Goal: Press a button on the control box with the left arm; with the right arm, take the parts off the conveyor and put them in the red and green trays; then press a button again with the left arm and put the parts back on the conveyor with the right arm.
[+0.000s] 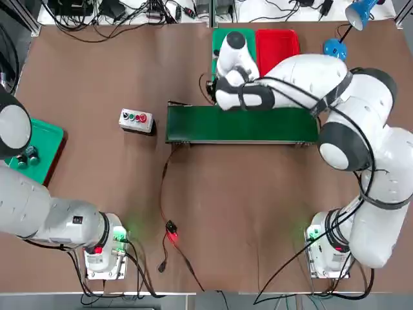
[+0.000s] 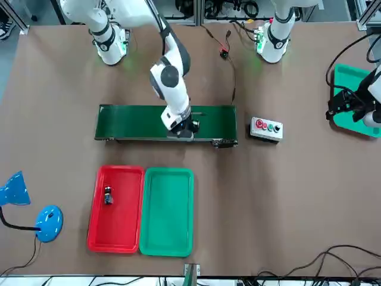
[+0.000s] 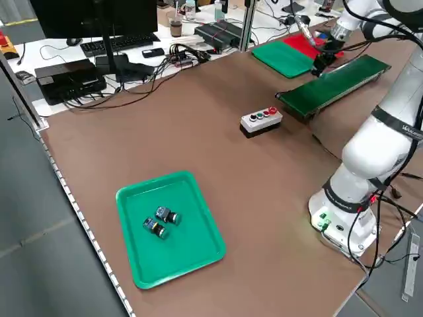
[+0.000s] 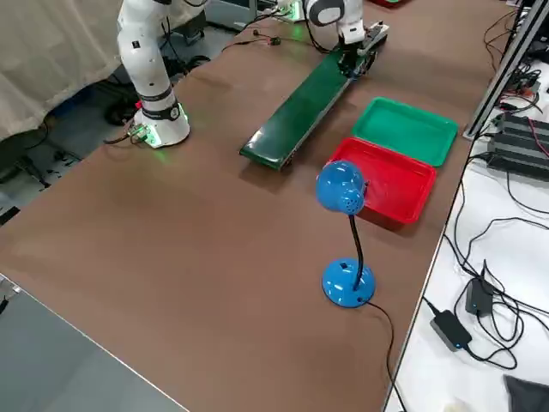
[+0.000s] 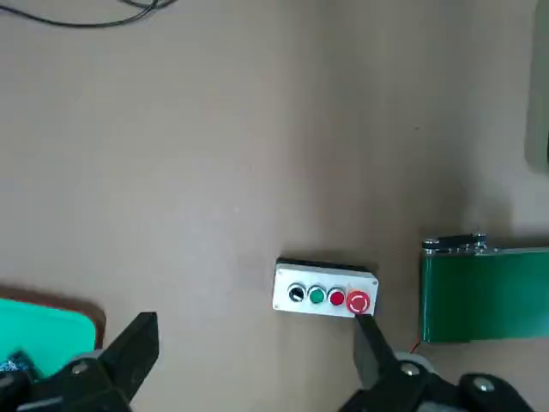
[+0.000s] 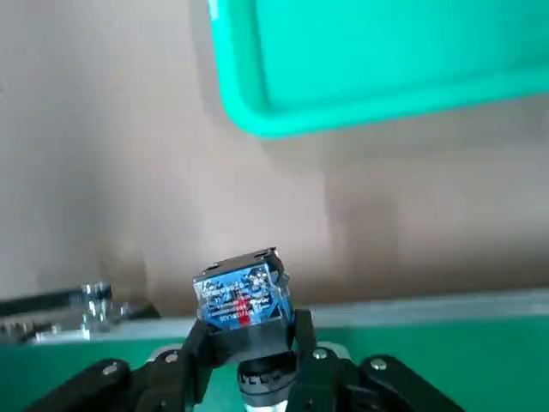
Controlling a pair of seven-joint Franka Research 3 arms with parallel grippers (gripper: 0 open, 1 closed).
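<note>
Right gripper (image 6: 249, 348) clamped on blue part (image 6: 240, 296) above conveyor (image 6: 446, 343). Looks small, rigid, light; side-face pinch between fingers should suit.

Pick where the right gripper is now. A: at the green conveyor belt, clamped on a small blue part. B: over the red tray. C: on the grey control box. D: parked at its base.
A: the right wrist view shows the right gripper shut on the small blue part above the green conveyor belt.

Right arm (image 1: 303, 77) over conveyor (image 1: 242, 124); control box (image 1: 136, 120) beside.
</note>
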